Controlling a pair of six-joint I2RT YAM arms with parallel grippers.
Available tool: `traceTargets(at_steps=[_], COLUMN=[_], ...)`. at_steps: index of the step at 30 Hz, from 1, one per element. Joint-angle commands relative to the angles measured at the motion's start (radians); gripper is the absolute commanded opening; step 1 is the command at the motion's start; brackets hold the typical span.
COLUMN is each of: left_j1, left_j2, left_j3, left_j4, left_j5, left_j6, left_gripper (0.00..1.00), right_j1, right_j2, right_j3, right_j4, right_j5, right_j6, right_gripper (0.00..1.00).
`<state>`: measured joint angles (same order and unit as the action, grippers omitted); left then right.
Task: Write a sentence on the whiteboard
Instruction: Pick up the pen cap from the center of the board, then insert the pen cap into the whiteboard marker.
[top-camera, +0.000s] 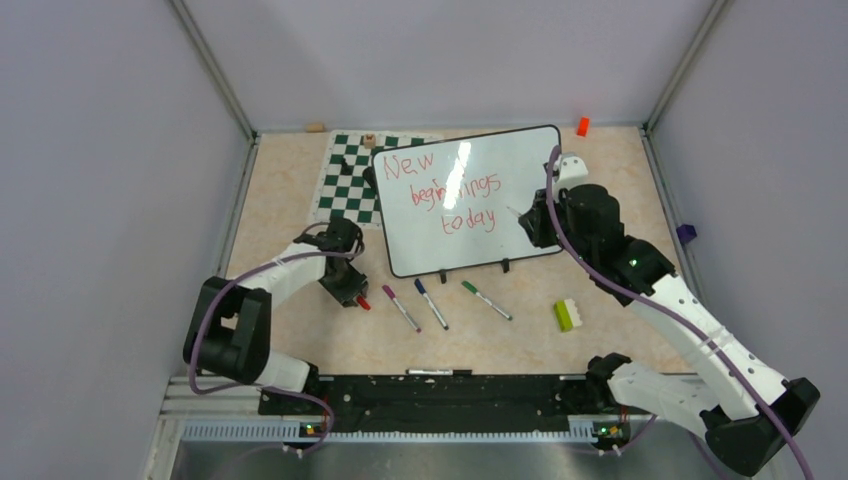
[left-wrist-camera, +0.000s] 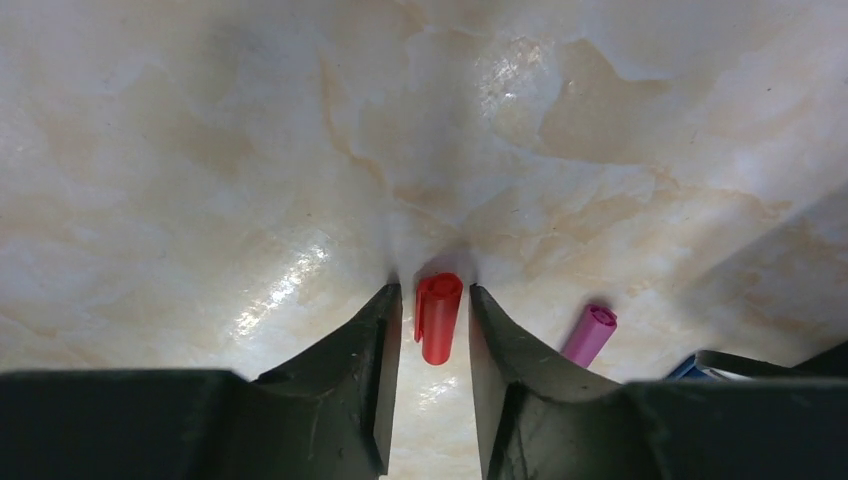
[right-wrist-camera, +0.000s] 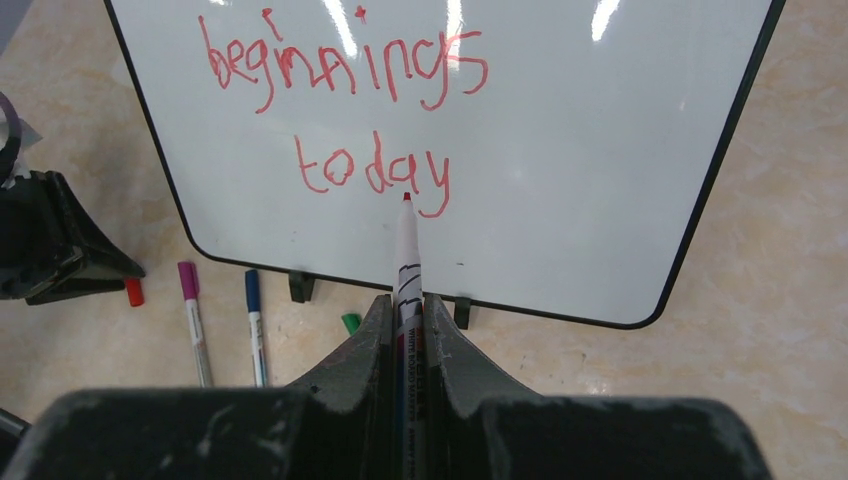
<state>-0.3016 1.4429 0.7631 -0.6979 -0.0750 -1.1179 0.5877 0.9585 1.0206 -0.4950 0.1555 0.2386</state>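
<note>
Right gripper (right-wrist-camera: 408, 302) clamps red marker (right-wrist-camera: 406, 250), tip by whiteboard (right-wrist-camera: 600, 150) — left gripper (left-wrist-camera: 434, 295) narrow, straddling red cap (left-wrist-camera: 438, 320), slim gaps both sides.

A cap (left-wrist-camera: 438, 318) lies on the tabletop (left-wrist-camera: 250, 150) between the left gripper's (left-wrist-camera: 434, 292) fingers, touching neither. Three loose markers (top-camera: 432, 303) lie in a row to its right. Ahead of the right gripper (right-wrist-camera: 405, 305), beyond the held marker's (right-wrist-camera: 406, 250) tip, stands the whiteboard (right-wrist-camera: 560, 150), the sentence (top-camera: 453, 190) on its face.
</note>
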Motion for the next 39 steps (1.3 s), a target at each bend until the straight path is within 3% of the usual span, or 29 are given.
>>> traceTargets(at_steps=[1,2,4,5,9,14,19,24,28,39], left_j1=[-0.015,-0.015,-0.014,-0.014,-0.014,-0.014,-0.013,-0.013,-0.013,-0.013], left_j2=[0.035,0.032,0.016,-0.001,-0.091,-0.238,-0.329,-0.377,-0.407,-0.471], left_j3=[0.016,0.012,-0.002,-0.01,-0.007,0.019,-0.005,-0.07,-0.066,-0.043], left_j4=[-0.009,-0.009,0.006,0.014,0.011,0.026,0.129,0.325,0.395,0.393], left_j5=[-0.014,-0.024,-0.038,-0.039,-0.005,0.098,0.248,0.395,0.409,0.408], left_j6=[-0.03,-0.037,-0.046,-0.049,-0.069,-0.13,-0.254,-0.424,-0.488,-0.519], left_gripper=[0.3,0.25,0.03,0.0,0.0,0.0,0.0,0.0,0.0,0.0], right_j1=[-0.014,-0.014,-0.014,-0.014,-0.014,-0.007,0.108,0.326,0.418,0.448], right_j2=[-0.002,-0.002,0.0,-0.001,-0.045,-0.161,-0.228,-0.13,-0.015,0.129], right_j3=[-0.005,-0.005,-0.007,-0.009,-0.062,-0.244,-0.404,-0.425,-0.403,-0.321], right_j4=[0.05,0.05,0.05,0.05,0.09,0.34,0.577,0.71,0.78,0.817], right_j5=[0.001,-0.005,-0.022,-0.038,-0.137,-0.304,-0.204,-0.043,-0.008,-0.013], right_j6=[0.017,0.018,0.018,0.017,0.02,0.116,0.168,0.123,0.116,0.089], right_gripper=[0.0,0.0,0.0,0.0,0.0,0.0,0.0,0.0,0.0,0.0])
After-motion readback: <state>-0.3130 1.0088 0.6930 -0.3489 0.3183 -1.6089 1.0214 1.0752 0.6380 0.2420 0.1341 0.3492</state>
